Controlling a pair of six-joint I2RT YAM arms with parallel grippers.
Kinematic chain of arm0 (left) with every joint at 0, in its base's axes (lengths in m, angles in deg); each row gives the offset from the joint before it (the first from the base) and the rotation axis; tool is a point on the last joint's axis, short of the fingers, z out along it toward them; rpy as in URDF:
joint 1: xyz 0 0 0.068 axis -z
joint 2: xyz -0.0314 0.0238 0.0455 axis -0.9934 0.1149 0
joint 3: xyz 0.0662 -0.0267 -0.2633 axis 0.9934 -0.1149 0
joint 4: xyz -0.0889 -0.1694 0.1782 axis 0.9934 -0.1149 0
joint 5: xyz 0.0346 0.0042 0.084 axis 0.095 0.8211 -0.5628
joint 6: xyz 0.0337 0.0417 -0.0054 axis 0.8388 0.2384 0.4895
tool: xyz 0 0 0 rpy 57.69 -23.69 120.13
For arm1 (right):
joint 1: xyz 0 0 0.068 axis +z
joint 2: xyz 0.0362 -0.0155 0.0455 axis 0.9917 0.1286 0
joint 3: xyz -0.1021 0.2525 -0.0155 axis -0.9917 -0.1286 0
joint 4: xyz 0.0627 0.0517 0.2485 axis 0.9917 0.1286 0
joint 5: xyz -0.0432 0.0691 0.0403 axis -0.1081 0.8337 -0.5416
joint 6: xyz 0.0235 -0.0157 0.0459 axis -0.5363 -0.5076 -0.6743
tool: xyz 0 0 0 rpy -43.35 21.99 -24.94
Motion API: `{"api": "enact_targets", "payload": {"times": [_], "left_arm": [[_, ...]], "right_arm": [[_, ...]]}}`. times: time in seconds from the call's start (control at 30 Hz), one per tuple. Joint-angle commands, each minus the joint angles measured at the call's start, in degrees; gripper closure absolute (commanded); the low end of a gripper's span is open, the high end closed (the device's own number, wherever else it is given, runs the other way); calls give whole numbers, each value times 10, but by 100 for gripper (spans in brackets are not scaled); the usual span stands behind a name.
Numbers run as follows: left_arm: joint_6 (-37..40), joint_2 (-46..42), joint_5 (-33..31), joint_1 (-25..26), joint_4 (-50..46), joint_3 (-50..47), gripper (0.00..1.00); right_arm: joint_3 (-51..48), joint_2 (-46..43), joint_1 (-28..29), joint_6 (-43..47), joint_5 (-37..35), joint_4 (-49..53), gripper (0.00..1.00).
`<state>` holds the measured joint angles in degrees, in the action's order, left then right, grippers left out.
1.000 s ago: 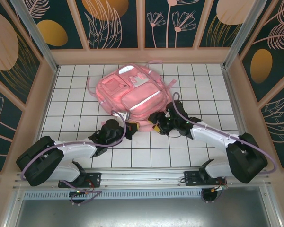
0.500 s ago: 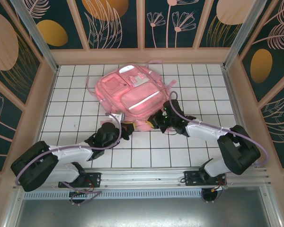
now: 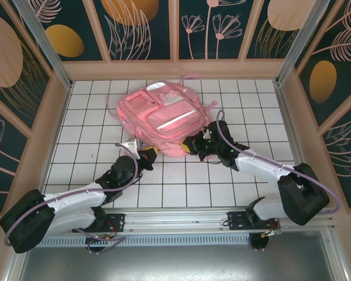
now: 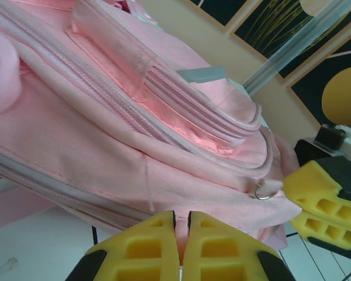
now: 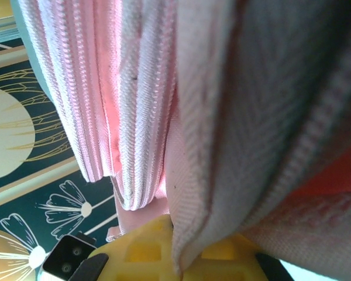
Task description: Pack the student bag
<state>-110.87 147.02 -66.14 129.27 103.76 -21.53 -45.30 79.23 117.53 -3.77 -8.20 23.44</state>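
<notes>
Pinching pink student bag [image 4: 105, 134] — left gripper [image 4: 180, 219], jaws nearly touching.

Bright, even light from overhead filled the top view, and the upper face of the student bag [image 3: 164, 120] showed clearly. The left wrist view was crisp. The right wrist view was close and soft, its right half shadowed grey.

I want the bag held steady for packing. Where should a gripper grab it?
Probably best to pinch the bag by its near bottom edge, coming in low from the arms' side. It lies flat, front up, and its body is too bulky to span. That soft edge folds thin enough to pinch, where the left gripper already sits.
</notes>
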Motion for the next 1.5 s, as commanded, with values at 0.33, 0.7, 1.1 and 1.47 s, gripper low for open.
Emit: {"api": "enact_targets", "payload": {"times": [0.33,0.7,1.1,1.47], "left_arm": [[-16,37,-80,-72,-62,32,100],[-36,66,-154,-82,-88,40,95],[-5,64,14,-89,2,10,98],[9,-9,75,-88,15,-61,90]], "right_arm": [[-34,-75,-81,-7,-31,-13,100],[-33,-92,-96,-21,-22,-21,100],[-27,-91,-120,-23,-11,-13,100],[-12,-24,-86,-14,-23,-13,96]]}}
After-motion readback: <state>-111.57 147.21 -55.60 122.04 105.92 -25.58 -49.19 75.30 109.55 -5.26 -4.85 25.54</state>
